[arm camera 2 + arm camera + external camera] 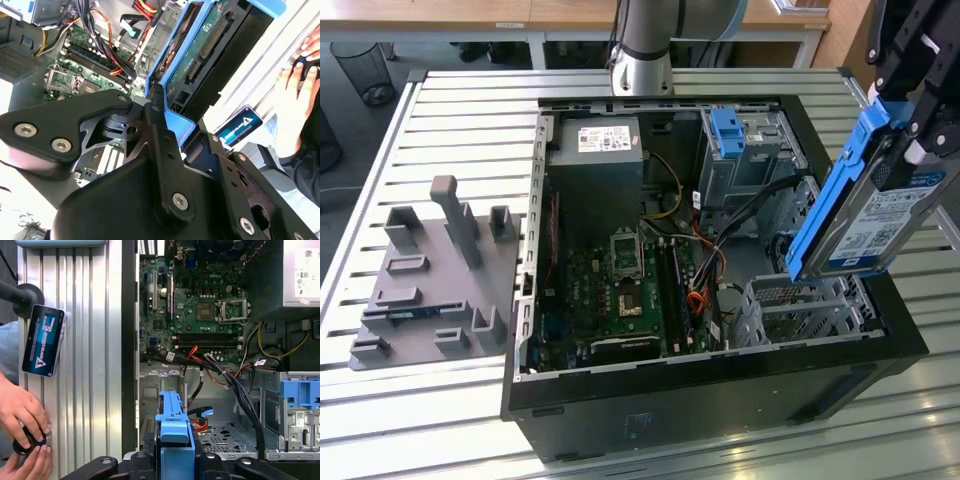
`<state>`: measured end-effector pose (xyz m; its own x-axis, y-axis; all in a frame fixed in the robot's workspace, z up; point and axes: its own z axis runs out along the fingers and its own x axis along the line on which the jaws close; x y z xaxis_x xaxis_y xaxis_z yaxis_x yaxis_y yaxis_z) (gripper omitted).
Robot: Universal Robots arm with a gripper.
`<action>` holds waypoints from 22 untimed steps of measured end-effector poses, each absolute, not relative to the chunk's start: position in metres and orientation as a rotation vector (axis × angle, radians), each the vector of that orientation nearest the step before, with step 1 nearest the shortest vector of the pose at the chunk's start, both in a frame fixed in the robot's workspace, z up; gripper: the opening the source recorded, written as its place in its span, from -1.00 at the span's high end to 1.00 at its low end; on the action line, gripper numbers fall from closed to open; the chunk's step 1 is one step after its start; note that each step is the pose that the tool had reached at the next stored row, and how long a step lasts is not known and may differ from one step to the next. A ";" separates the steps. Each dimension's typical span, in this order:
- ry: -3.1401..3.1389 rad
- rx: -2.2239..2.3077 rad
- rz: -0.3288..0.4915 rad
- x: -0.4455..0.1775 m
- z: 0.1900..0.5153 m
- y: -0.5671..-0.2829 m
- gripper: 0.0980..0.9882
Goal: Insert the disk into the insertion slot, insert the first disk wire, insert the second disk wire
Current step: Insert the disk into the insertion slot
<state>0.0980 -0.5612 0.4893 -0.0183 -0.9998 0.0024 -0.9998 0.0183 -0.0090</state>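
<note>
**Disk held above the insertion slot, not yet inside**

The end effector (908, 120) is pressed together on the disk (865, 205) and pinches it by its blue frame. In the first wrist view the black fingers (202, 460) sit on both sides of the frame. The disk hangs in the air just above the insertion slot (800, 305). It is tilted steeply, with the lower edge toward the slot and the label side facing outward. It does not touch the slot, which has nothing inside. Loose cables (245, 395) lie just beside the slot, inside the computer case (720, 390), and none is plugged into the disk.

About handling, I judge the disk to be stiff and rather heavy for its size, and sensitive to knocks. The plastic frame is probably smooth and can bend a little, so a grip on it may slip if the disk catches on the slot wall. The side rails of the frame look like the safe place to hold. The bare green circuit board (200, 55) on the underside should not be squeezed.
</note>
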 end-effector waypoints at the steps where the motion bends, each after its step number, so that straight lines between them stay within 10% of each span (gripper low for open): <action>1: 2.238 -2.198 -0.013 0.097 0.488 -0.560 0.40; 22: 2.240 -2.196 -0.012 0.089 0.473 -0.554 0.40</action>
<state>0.0888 -0.5542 0.4734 -0.0202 -0.9998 0.0022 -0.9998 0.0202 -0.0090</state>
